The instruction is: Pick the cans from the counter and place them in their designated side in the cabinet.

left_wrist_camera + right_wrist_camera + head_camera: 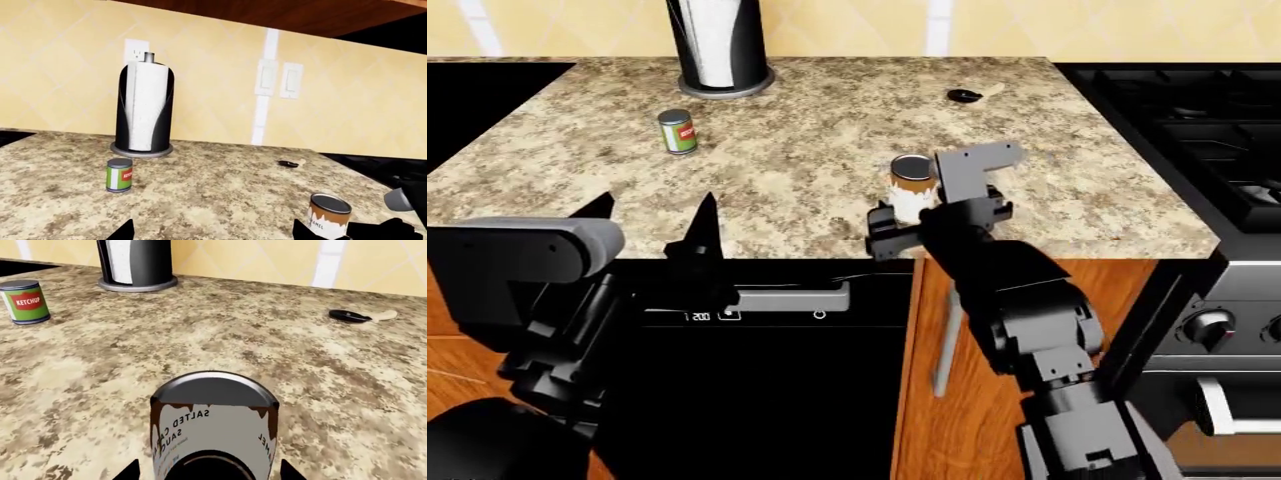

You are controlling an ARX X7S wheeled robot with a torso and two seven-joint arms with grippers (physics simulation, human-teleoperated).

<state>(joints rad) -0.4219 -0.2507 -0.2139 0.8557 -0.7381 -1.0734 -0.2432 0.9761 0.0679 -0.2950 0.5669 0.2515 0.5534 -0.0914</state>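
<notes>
The white can [213,430] with a brown top band stands on the speckled counter [814,160] near its front edge. My right gripper [210,471] is open, one fingertip on each side of the can with a small gap to it. The head view shows the same can [912,182] just beyond the right gripper [934,215]. The short green can [677,131] with a red label stands upright further back on the left; the green can [119,175] lies ahead of my left gripper [213,232]. The left gripper [654,225] is open and empty at the counter's front edge.
A black paper towel holder [717,45] stands at the back by the tiled wall. A small black utensil [965,96] lies at the back right. The black stove [1188,130] borders the counter's right side. A brown wooden cabinet underside [280,15] hangs above the wall.
</notes>
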